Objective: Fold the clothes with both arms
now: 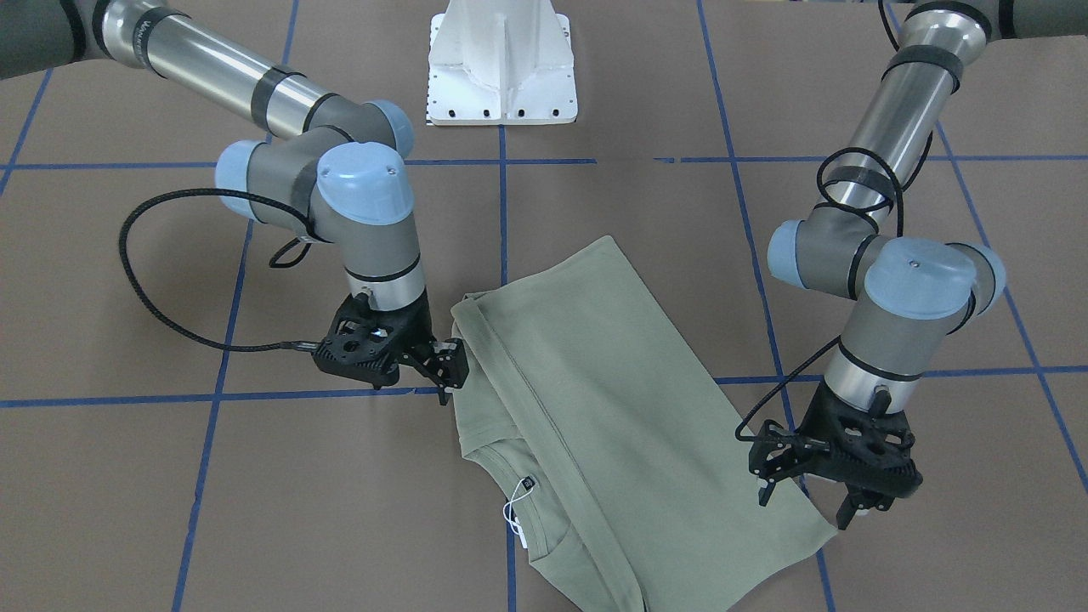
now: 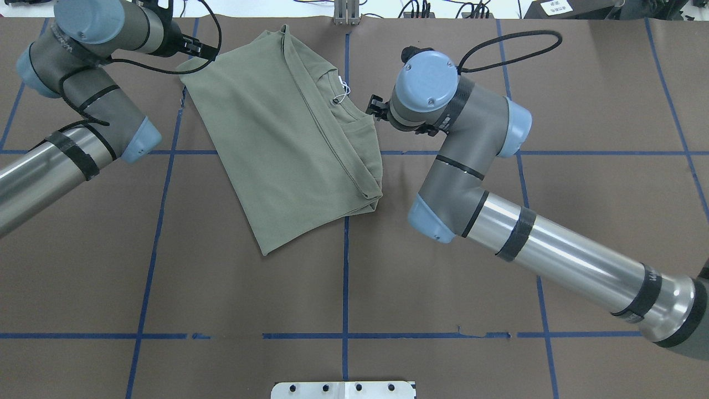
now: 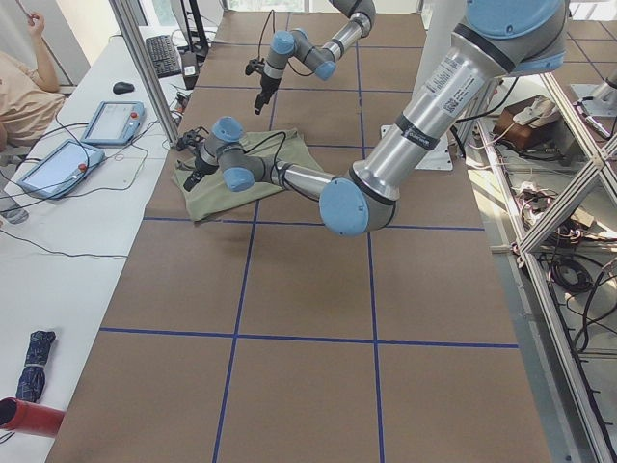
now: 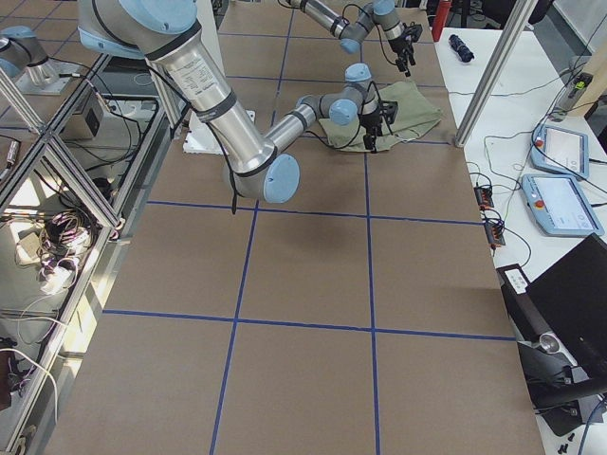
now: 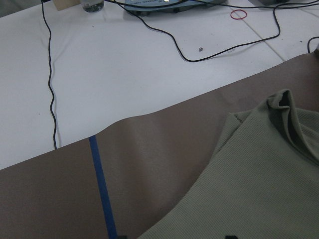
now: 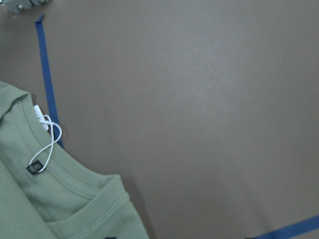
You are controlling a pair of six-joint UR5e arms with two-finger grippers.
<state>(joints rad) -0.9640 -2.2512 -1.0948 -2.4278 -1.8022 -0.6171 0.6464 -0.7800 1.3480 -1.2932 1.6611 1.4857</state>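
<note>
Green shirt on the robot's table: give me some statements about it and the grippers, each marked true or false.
1. The pale sage-green knit shirt lies folded on the brown table. True.
2. Its small dark neck label is covered. False: it shows plainly.
3. The left black two-finger gripper is open over a shirt corner. True.
4. The shirt sits inside one blue-taped square. False: it crosses blue tape lines.

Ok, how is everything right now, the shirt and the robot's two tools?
shirt, folded over, lying flat on the table, neck label showing.
left tool, open, holding nothing, at the shirt's corner.
right tool, beside the shirt's folded edge; open or shut, cannot tell.
</note>
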